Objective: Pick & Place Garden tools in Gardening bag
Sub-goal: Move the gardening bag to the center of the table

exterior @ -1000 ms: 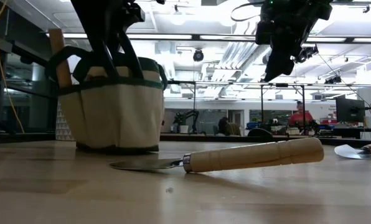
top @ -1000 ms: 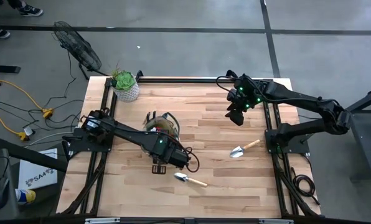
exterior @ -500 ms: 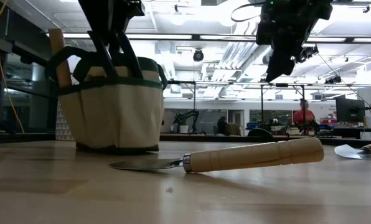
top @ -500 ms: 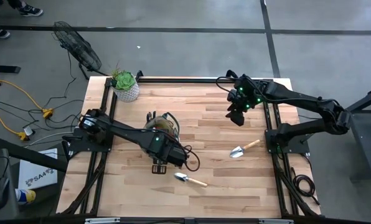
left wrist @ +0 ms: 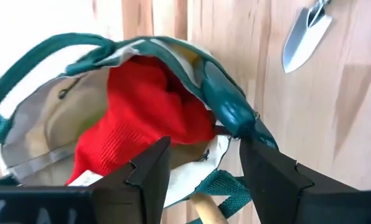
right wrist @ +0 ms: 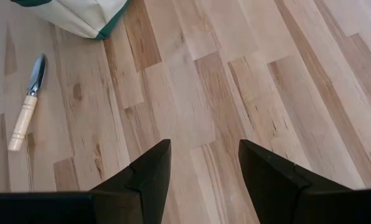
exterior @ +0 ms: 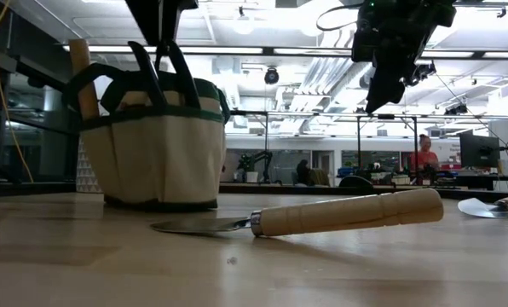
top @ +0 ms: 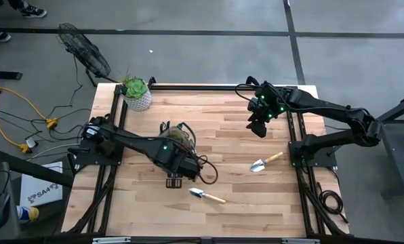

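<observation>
Nearest the front edge of the tabletop (top: 256, 203), one trowel (top: 207, 196) lies flat at about 6 o'clock from centre. Right of it, toward 4 o'clock, lies the second trowel (top: 265, 163). Left claw (top: 173, 182) hangs just above the gardening bag (top: 177, 137), fingers (left wrist: 149, 169) parted, holding nothing; red cloth (left wrist: 139, 115) and a wooden-handled tool (left wrist: 226, 106) sit inside. Right claw (top: 258, 126) hovers at 2 o'clock, open and empty.

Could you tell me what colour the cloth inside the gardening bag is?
Red cloth, clearest in the left wrist view.
</observation>
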Available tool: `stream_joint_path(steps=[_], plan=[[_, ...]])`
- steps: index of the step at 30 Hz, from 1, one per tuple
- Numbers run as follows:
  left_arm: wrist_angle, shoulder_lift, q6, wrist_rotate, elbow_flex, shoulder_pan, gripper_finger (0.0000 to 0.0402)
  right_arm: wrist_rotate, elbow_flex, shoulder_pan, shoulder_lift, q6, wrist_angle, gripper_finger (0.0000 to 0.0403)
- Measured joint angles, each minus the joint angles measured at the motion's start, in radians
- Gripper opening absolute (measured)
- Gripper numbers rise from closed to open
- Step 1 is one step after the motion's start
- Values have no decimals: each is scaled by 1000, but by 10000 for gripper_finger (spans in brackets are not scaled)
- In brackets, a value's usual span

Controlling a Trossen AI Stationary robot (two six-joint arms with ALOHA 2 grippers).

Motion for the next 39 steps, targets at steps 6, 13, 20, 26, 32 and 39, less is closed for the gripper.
stream_joint_path(steps=[6, 13, 20, 26, 32, 39], plan=[[8, -28, -43, -26, 0, 0, 184, -1, 0, 0, 0, -3, 1, 181], [10, -42, -118, -83, 0, 0, 184, -2, 0, 0, 0, -3, 1, 181], [-23, -64, -282, -282, 0, 26, 184, -3, 0, 0, 0, -2, 0, 181], [-100, -80, -544, -243, -2, 119, 184, -3, 0, 0, 0, 38, 0, 181], [-127, -86, -729, -150, -6, 216, 184, 1, 0, 0, 0, 45, -2, 181], [-132, -92, -828, -114, -5, 299, 184, 3, 0, 0, 0, 46, -23, 181]])
